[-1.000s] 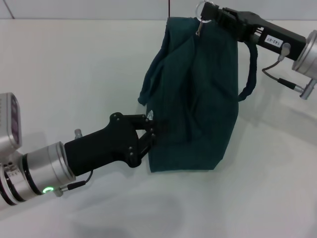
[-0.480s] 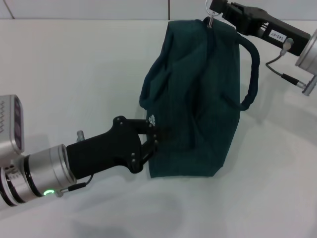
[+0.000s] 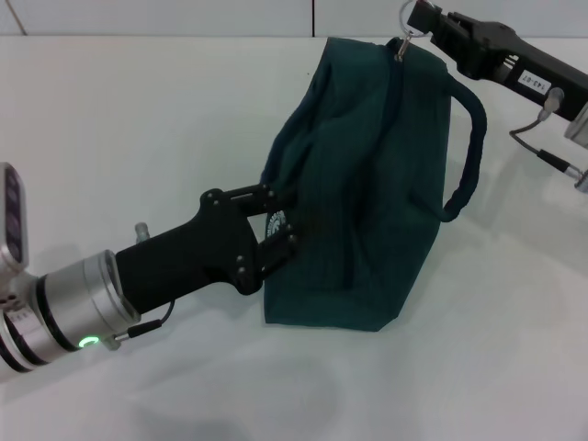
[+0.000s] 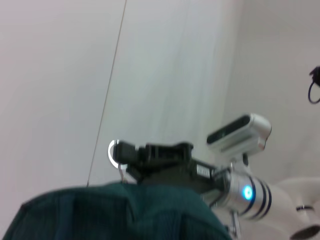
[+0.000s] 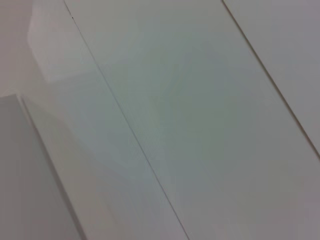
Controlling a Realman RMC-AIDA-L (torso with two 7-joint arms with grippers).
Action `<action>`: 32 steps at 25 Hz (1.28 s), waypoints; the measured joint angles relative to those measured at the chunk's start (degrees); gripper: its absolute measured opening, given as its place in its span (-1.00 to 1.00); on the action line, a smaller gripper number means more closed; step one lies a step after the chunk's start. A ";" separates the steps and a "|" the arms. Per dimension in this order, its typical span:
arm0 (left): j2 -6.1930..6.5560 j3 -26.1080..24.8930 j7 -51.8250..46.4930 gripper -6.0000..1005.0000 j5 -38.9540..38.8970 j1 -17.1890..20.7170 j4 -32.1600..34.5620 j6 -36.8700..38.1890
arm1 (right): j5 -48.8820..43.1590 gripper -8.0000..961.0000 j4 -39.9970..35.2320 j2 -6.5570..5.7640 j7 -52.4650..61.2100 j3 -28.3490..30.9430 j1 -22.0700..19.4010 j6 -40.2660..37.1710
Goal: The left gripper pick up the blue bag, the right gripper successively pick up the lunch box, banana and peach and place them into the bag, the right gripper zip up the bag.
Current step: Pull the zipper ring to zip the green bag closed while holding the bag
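Note:
The blue bag [image 3: 367, 193] stands on the white table in the head view, its top closed along the zipper line. My left gripper [image 3: 281, 228] is slightly open at the bag's near left side, by the small white logo. My right gripper [image 3: 428, 22] is at the bag's far top corner, shut on the metal zipper ring [image 3: 410, 20]. One padded handle [image 3: 470, 147] hangs off the bag's right side. The left wrist view shows the bag's top [image 4: 115, 212] and the right gripper [image 4: 131, 152] holding the ring [image 4: 113, 152]. The lunch box, banana and peach are out of view.
A white table [image 3: 138, 119] stretches all round the bag, with a pale wall behind it. A thin cable [image 3: 542, 152] loops under my right wrist. The right wrist view shows only white panels [image 5: 160, 120].
My right gripper has pulled the zipper ring to the right along the bag's top. The bag has shifted and tilted with it, and my left gripper has risen slightly.

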 joint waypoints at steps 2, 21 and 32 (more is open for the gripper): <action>0.00 -0.01 -0.09 -0.61 -0.57 -0.25 0.02 1.09 | 0.01 -0.97 0.05 0.00 -0.06 -0.13 -0.46 -0.12; -0.04 0.16 -4.11 -0.41 -1.52 -3.43 -0.11 -2.14 | 1.77 -0.97 1.46 0.00 -0.77 -0.71 -1.71 -1.83; -0.08 0.44 -3.82 -0.82 -1.35 -2.60 -0.10 -2.98 | 3.53 -0.97 1.54 -0.01 -1.44 -0.46 -2.32 -1.23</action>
